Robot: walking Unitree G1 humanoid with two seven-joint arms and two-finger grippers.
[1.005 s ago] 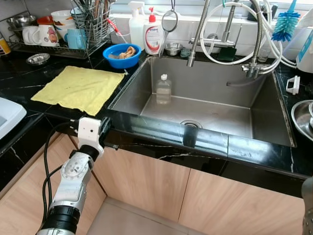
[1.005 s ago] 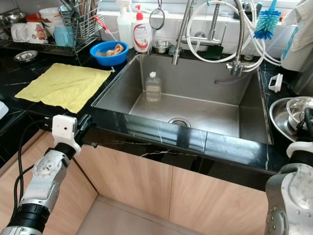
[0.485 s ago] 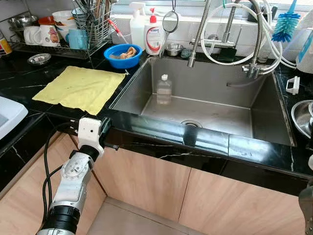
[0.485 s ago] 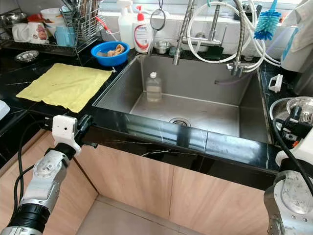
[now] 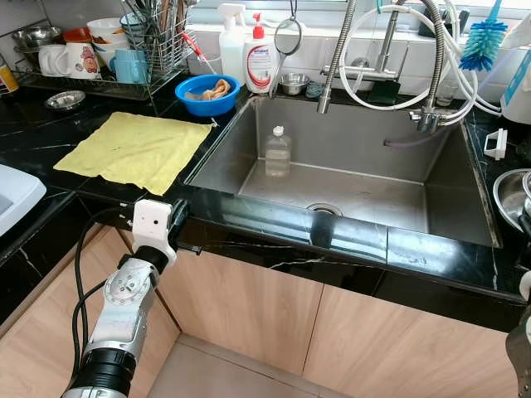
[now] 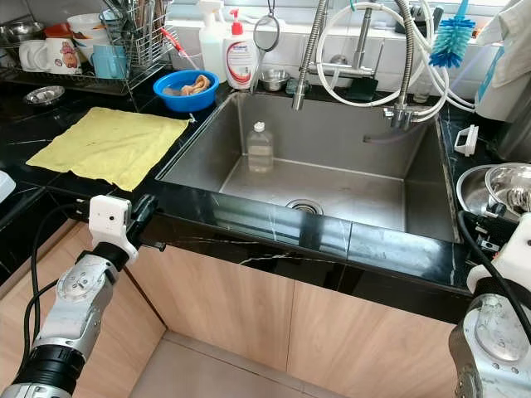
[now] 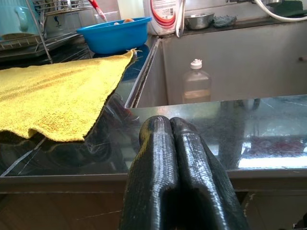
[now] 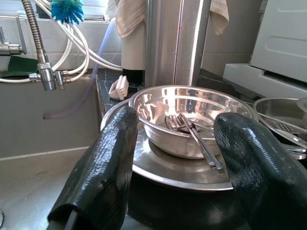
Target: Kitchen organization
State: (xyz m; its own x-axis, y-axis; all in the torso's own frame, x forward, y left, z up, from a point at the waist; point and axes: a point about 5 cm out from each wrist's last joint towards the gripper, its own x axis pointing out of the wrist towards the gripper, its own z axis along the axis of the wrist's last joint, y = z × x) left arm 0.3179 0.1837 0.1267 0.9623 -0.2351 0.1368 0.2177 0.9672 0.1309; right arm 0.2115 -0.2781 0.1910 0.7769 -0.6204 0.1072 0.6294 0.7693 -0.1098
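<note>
At lower right, the right gripper (image 8: 175,158) gapes wide, empty, before a steel bowl (image 8: 192,117) (forks inside); the left gripper (image 7: 170,139), lower left, is pressed closed, empty.

The desk (image 5: 50,141) is black with thin white veins. A yellow cloth (image 5: 137,149) lies on it — beside a bright blue bowl (image 5: 207,93). The sink (image 5: 348,166) is grey steel, the cupboard fronts (image 5: 249,307) pale wood, the brush (image 5: 484,43) blue — the pincer fingers (image 7: 158,182) glossy black.
</note>
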